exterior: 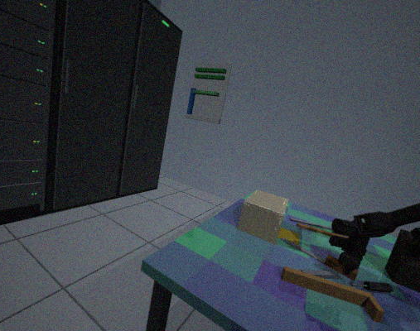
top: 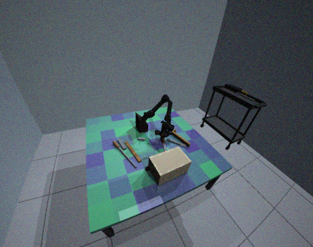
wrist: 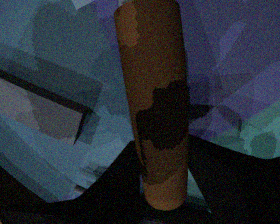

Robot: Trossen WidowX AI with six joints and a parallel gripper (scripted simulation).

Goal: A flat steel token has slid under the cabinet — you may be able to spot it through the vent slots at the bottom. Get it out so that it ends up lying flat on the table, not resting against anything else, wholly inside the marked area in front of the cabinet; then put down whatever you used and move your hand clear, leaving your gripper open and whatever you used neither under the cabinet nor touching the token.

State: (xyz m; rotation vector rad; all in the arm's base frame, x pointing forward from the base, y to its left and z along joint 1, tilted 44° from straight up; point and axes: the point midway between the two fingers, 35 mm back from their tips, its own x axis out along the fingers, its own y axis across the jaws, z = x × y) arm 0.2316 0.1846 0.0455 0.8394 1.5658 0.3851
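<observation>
The pale box-shaped cabinet (top: 170,163) (exterior: 261,219) stands on the table. My gripper (top: 162,137) (exterior: 350,269) (wrist: 157,141) is shut on the wooden handle (wrist: 153,75) of a tool, low over the table on the cabinet's arm side. The tool's thin grey blade (top: 165,147) (exterior: 301,249) points toward the cabinet. Whether its tip is under the cabinet is hidden or too small to tell. A yellow patch (exterior: 289,235) shows beside the cabinet; I cannot tell whether it is the marked area. The steel token and the vent slots cannot be made out.
An angled wooden bar (top: 181,138) (exterior: 325,285) and a dark-handled thin tool (exterior: 378,286) lie beside the gripper. A wooden strip (top: 133,152), a long thin rod (top: 128,158) and a grey-bladed tool (top: 121,144) lie on the other side. A small grey piece (top: 141,139) lies near the arm's base.
</observation>
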